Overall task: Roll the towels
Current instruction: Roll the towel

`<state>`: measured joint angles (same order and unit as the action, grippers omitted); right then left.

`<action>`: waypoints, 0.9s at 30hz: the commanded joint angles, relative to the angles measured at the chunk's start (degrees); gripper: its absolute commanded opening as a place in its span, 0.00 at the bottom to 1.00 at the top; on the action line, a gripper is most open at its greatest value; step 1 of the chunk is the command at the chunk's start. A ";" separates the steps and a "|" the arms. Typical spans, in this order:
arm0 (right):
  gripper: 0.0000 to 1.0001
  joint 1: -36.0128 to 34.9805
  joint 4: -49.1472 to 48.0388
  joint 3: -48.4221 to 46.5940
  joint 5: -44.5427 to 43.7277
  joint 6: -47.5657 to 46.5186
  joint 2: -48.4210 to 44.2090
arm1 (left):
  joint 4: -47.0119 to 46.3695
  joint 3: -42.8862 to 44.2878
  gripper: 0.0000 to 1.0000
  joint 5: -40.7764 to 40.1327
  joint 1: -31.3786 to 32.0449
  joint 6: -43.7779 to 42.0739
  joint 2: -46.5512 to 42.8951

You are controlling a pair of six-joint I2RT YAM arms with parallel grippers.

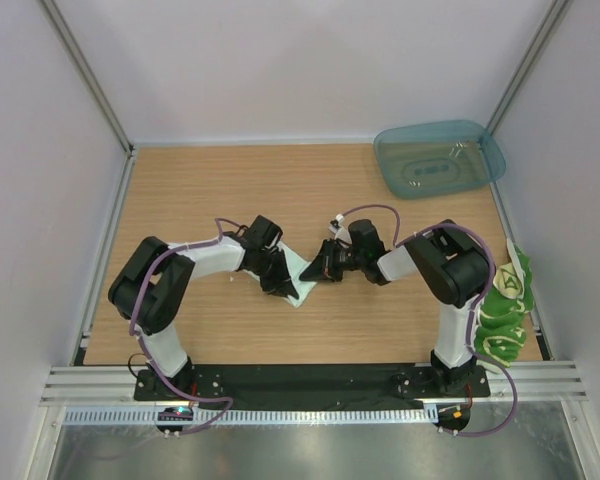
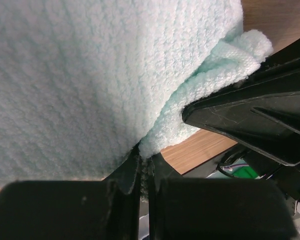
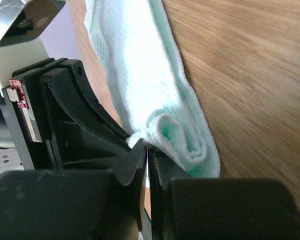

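The pale mint-white towel (image 1: pixel 298 275) lies on the wooden table between both grippers, partly rolled. In the left wrist view the mint towel (image 2: pixel 90 80) fills the frame and my left gripper (image 2: pixel 146 162) is shut on its edge. In the right wrist view the towel (image 3: pixel 155 95) runs away from me as a loose roll, and my right gripper (image 3: pixel 146 152) is shut on its near corner. From above, the left gripper (image 1: pixel 283 283) and right gripper (image 1: pixel 317 270) meet over the towel. The pale yellow towel with green drawings (image 1: pixel 507 300) lies crumpled at the table's right edge.
A translucent teal plastic tray (image 1: pixel 440 158) stands at the back right corner. White walls enclose the wooden table (image 1: pixel 200 190) on three sides. The other arm's black gripper body (image 2: pixel 260 120) sits very close in each wrist view.
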<state>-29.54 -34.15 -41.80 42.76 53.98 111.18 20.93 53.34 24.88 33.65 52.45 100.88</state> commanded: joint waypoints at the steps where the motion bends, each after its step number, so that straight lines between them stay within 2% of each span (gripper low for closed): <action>1: 0.12 0.80 -2.59 -0.65 -2.07 -1.33 0.97 | 3.68 -2.28 0.00 -5.55 -0.60 -2.70 1.16; 2: 0.12 0.80 -2.59 -0.74 -2.07 -1.24 1.15 | 3.59 -2.45 0.01 -5.81 -0.60 -2.70 1.07; 5: 0.11 0.80 -2.67 -0.74 -2.24 -1.42 1.68 | 3.68 -2.98 0.14 -6.34 -0.60 -2.96 0.20; 6: 0.11 0.80 -2.67 -0.82 -2.33 -1.42 1.76 | 3.68 -3.24 0.25 -6.60 -0.60 -2.96 -0.15; 11: 0.11 0.80 -2.59 -0.74 -2.77 -1.50 1.94 | 7.27 -3.42 0.45 -9.85 -0.60 -4.01 -3.93; 19: 0.10 0.89 -2.41 -0.65 -2.86 -1.68 1.94 | 17.21 0.09 0.50 -20.21 -0.43 -7.18 -10.17; 24: 0.10 0.89 -2.41 -0.65 -3.04 -1.86 1.94 | 20.20 3.17 0.53 -22.07 -0.43 -8.59 -11.50; 27: 0.10 0.80 -2.41 -0.65 -3.04 -1.86 1.85 | 20.64 3.87 0.51 -21.28 -0.43 -8.59 -10.27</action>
<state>-29.06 -35.94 -41.80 42.41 53.93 111.94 38.22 54.98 5.76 33.61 45.56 91.18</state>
